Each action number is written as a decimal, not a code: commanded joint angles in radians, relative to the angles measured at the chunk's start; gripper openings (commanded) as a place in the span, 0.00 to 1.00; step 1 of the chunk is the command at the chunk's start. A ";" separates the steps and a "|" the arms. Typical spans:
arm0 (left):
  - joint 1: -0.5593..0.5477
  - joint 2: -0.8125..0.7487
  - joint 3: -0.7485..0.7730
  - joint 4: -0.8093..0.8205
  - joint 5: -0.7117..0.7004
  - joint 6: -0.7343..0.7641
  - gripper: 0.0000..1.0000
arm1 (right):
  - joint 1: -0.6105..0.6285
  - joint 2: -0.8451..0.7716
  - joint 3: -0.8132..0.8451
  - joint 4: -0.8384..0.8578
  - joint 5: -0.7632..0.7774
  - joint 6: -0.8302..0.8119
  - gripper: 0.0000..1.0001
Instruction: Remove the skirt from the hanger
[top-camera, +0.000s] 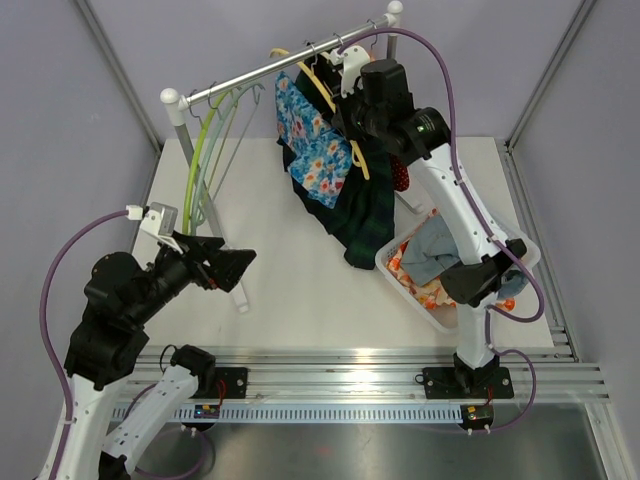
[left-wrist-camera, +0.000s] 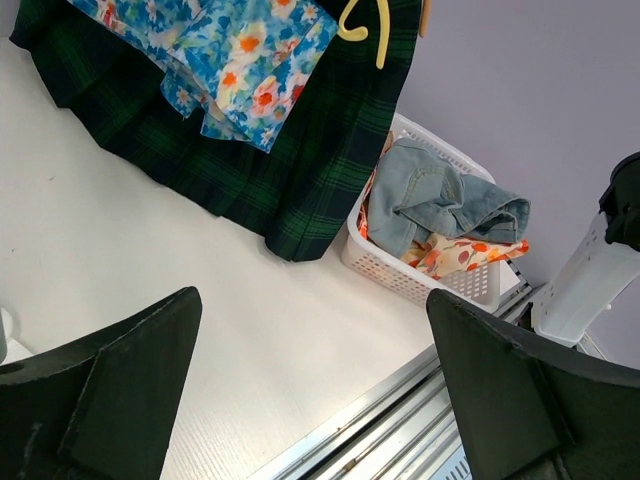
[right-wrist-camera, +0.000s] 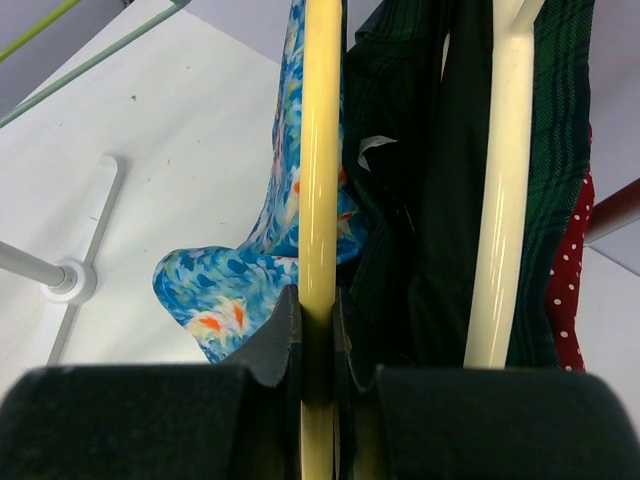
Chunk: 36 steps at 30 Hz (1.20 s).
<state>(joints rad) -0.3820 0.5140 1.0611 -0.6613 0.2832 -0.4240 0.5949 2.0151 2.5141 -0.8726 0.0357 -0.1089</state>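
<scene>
Right hand closed tight on yellow hanger.

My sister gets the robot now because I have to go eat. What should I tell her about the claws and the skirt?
The right claw is shut on the yellow hanger, up at the rail.
The left claw is open and holds nothing, above the table.
The blue flowery skirt and green plaid skirt hang together; which hanger holds which is unclear.
Done: hanger gripped.
Left: pull the skirt off. The basket of clothes stands nearby.
</scene>
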 joint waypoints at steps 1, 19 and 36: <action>-0.005 -0.011 0.036 0.012 -0.003 -0.006 0.99 | 0.003 -0.059 -0.046 0.127 0.027 -0.015 0.00; -0.005 0.004 0.040 0.017 -0.027 0.030 0.99 | 0.003 -0.251 -0.128 0.211 -0.053 -0.029 0.00; -0.041 0.129 0.082 0.025 0.105 0.039 0.99 | 0.003 -0.614 -0.589 0.152 -0.232 -0.090 0.00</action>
<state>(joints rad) -0.3912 0.6037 1.0981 -0.6613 0.3187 -0.3958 0.5949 1.5223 1.9697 -0.8009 -0.1143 -0.1703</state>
